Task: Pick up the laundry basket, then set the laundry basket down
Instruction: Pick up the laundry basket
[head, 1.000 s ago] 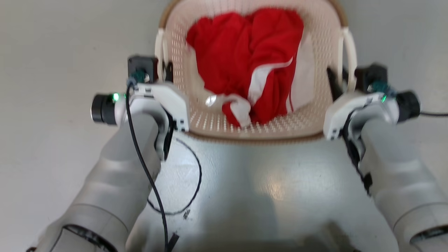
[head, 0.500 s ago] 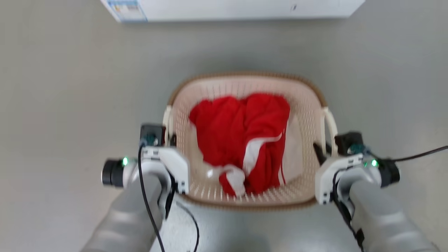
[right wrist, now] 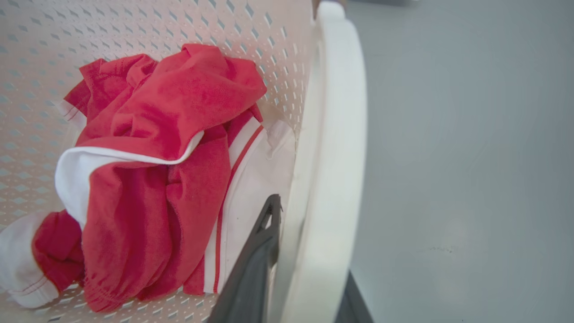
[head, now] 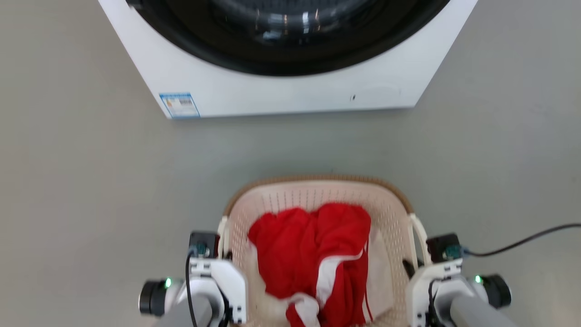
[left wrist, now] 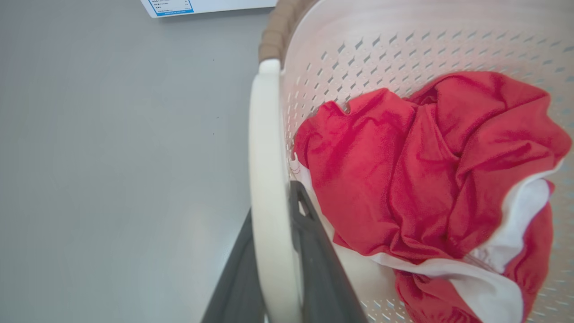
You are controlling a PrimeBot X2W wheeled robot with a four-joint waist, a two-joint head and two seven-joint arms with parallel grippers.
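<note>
Blue-edged sticker (head: 179, 105) (print unreadable) marks the washing machine (head: 290, 94) beyond laundry basket (head: 396, 221).

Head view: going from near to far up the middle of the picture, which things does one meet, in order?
Crumpled red and white garment → brown woven-look far rim of the cream perforated plastic laundry basket → grey floor → white washing machine with a dark round opening.

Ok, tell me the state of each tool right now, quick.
Left tool: closed on the left handle of the laundry basket.
Right tool: closed on the basket's right handle.
</note>
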